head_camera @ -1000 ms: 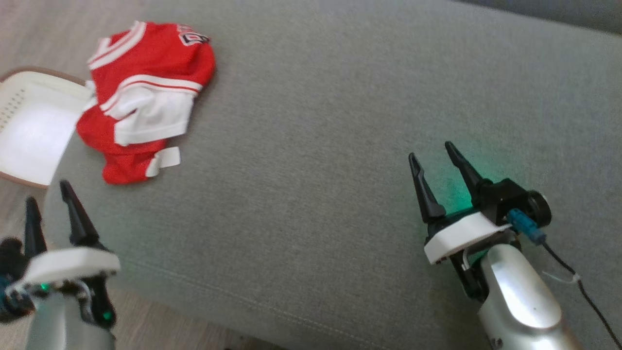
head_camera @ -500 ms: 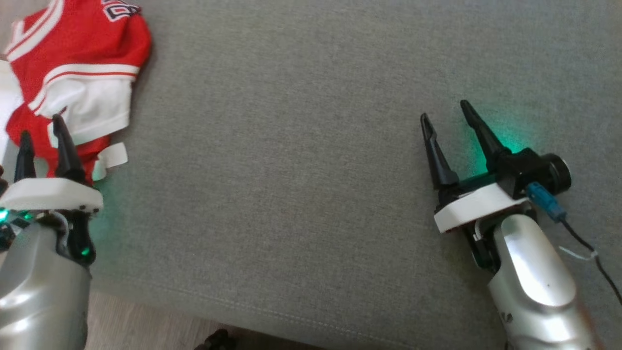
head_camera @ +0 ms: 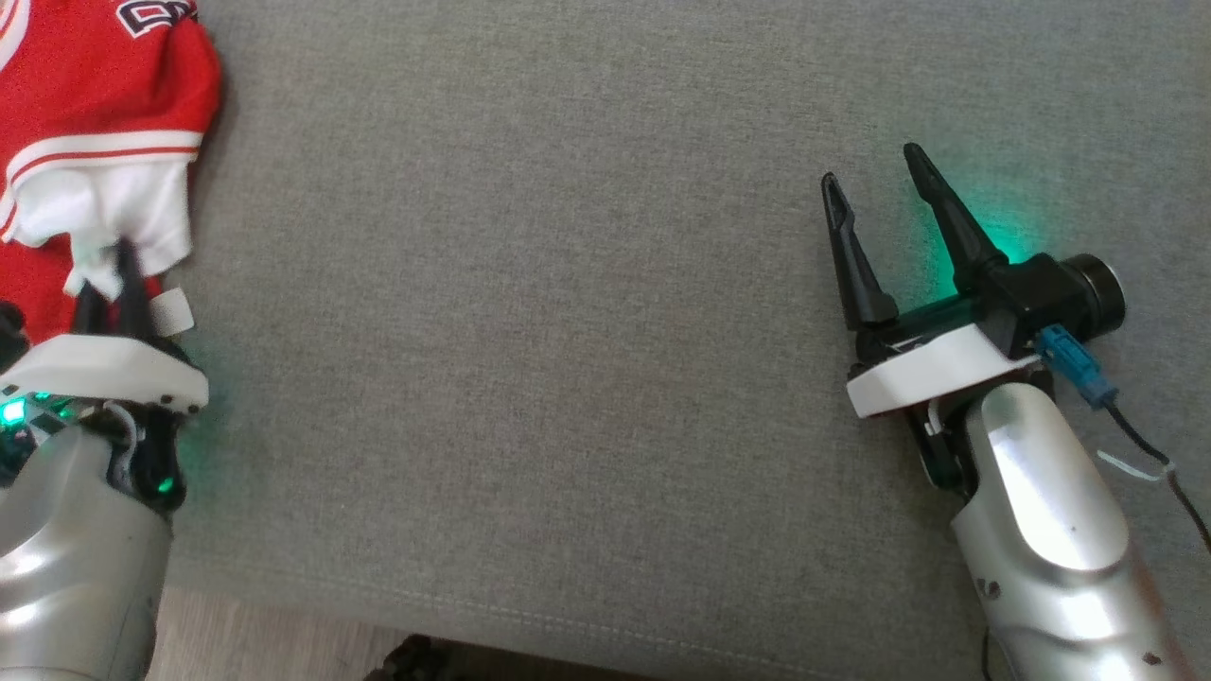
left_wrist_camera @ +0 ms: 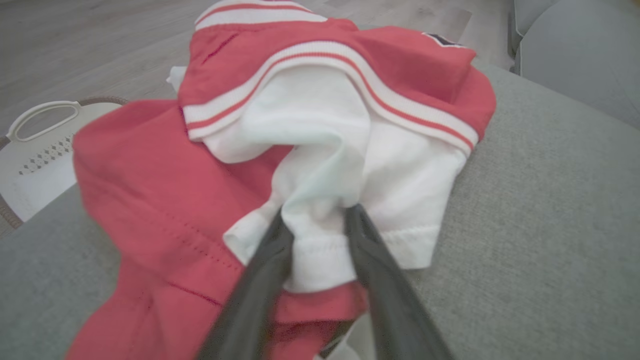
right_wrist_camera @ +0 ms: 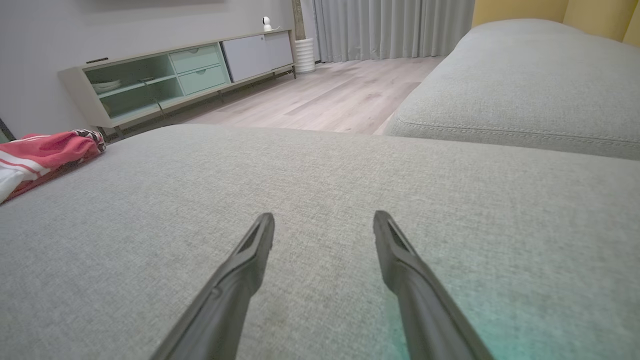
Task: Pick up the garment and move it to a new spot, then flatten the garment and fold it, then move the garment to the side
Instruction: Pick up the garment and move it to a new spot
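Observation:
The garment (head_camera: 95, 85) is a crumpled red jersey with white trim and a white inner layer, lying at the left end of the grey sofa seat (head_camera: 568, 331). My left gripper (head_camera: 106, 270) is at its near edge. In the left wrist view the two dark fingers of my left gripper (left_wrist_camera: 316, 212) pinch a bunched fold of the white cloth of the garment (left_wrist_camera: 150, 175). My right gripper (head_camera: 871, 165) hovers open over bare cushion far to the right. The right wrist view shows my right gripper (right_wrist_camera: 324, 216) with nothing between its fingers, and the garment (right_wrist_camera: 45, 147) far left.
A white laundry basket (left_wrist_camera: 35, 150) stands on the wood floor beyond the sofa's left end. The seat's front seam (head_camera: 473, 615) runs along the bottom of the head view. Another grey cushion (right_wrist_camera: 525, 90) lies ahead to the right, with a low TV cabinet (right_wrist_camera: 175, 75) across the room.
The head camera has swung right, sliding the garment toward the left edge. My left gripper reached forward onto the garment and its fingers narrowed onto the white cloth. The right gripper stayed open.

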{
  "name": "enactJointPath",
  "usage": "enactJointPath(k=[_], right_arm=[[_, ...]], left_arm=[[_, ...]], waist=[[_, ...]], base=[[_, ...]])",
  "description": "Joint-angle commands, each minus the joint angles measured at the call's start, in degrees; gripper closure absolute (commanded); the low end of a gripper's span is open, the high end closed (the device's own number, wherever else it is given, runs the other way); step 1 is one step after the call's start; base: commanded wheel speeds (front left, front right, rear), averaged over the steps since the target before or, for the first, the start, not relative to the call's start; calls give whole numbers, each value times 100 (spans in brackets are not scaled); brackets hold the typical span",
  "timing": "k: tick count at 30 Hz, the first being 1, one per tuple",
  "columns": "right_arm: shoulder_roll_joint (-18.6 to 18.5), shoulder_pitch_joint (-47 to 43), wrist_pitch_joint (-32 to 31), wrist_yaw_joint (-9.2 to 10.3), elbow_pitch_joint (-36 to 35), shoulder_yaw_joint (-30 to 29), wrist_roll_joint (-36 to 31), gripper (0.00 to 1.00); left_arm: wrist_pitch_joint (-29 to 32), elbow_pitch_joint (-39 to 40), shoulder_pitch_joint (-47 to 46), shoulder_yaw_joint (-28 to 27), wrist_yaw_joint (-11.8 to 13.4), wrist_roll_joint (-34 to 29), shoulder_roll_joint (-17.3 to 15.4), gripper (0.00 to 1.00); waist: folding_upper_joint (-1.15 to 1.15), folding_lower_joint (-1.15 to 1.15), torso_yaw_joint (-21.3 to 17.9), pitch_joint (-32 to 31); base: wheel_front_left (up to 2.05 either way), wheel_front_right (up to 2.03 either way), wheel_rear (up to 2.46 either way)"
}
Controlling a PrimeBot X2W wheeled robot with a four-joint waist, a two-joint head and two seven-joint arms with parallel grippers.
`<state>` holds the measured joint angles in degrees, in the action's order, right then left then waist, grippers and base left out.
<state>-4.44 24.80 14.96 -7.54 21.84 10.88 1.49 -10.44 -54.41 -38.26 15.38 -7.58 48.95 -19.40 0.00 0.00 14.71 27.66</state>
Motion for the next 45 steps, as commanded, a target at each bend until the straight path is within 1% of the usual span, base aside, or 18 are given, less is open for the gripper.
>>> enactJointPath(k=[1, 5, 9, 15, 18, 22, 27, 30, 33, 34, 35, 38, 41, 43, 45], right_arm=[[-6, -14, 4, 5, 36, 44, -7, 0], [35, -14, 4, 5, 55, 10, 47, 0], [97, -56, 4, 5, 68, -23, 152, 0], [150, -168, 4, 5, 93, 54, 357, 0], [154, -228, 4, 5, 16, 174, 748, 0], [155, -308, 4, 5, -5, 268, 986, 0], [156, -432, 4, 5, -17, 298, 1155, 0], [156, -501, 4, 5, -25, 330, 1227, 0], [156, -540, 4, 5, -32, 360, 1270, 0], [156, -546, 4, 5, -34, 366, 1280, 0], [156, -552, 4, 5, -38, 358, 1286, 0], [156, -574, 4, 5, -52, 331, 1290, 0], [156, -622, 4, 5, -34, 269, 1263, 0], [156, -647, 4, 5, -16, 233, 1266, 0], [156, -697, 4, 5, -5, 198, 1364, 0]], left_arm=[[-122, 65, -122, -98, 9, 53, -372, 100], [-356, 187, -266, 76, 9, 102, -574, 100], [-446, 597, -561, 234, 9, -121, -847, 100], [-453, 1803, -969, 345, 9, -694, -1097, 100], [-454, 2504, -1218, 519, 9, -982, -1118, 100], [-455, 3084, -1420, 924, 9, -1148, -946, 100], [-455, 3559, -1549, 1483, 9, -1136, -480, 100], [-455, 3584, -1454, 1668, 9, -1050, -173, 100], [-455, 3286, -1237, 1807, 9, -1097, 36, 100], [-455, 3181, -1158, 1819, 9, -1118, 104, 70], [-455, 3067, -1059, 1803, 9, -1125, 181, 0], [-455, 2856, -864, 1745, 12, -1294, 269, 0], [-455, 2641, -409, 1391, 92, -1472, 462, 0], [-455, 2622, -63, 1136, 218, -1790, 488, 0], [-455, 2671, 346, 733, 406, -2012, 542, 0]], waist=[[0, 0, -15, -11], [0, 0, -79, -158], [0, 0, -182, -416], [0, 0, -543, -847], [0, 0, -921, -1062], [0, 0, -1351, -1236], [0, 0, -1822, -1407], [0, 0, -2043, -1491], [0, 0, -2200, -1538], [0, 0, -2232, -1550], [0, 0, -2247, -1560], [0, 0, -2246, -1584], [0, 0, -2177, -1677], [0, 0, -2122, -1762], [0, 0, -2063, -1835]], base=[[0, 0, 0], [0, 0, 0], [0, 0, 0], [0, 0, 0], [0, 0, 0], [0, 0, 0], [0, 0, 0], [0, 0, 0], [0, 0, 0], [0, 0, 0], [0, 0, 0], [0, 0, 0], [0, 0, 0], [0, 0, 0], [0, 0, 0]])
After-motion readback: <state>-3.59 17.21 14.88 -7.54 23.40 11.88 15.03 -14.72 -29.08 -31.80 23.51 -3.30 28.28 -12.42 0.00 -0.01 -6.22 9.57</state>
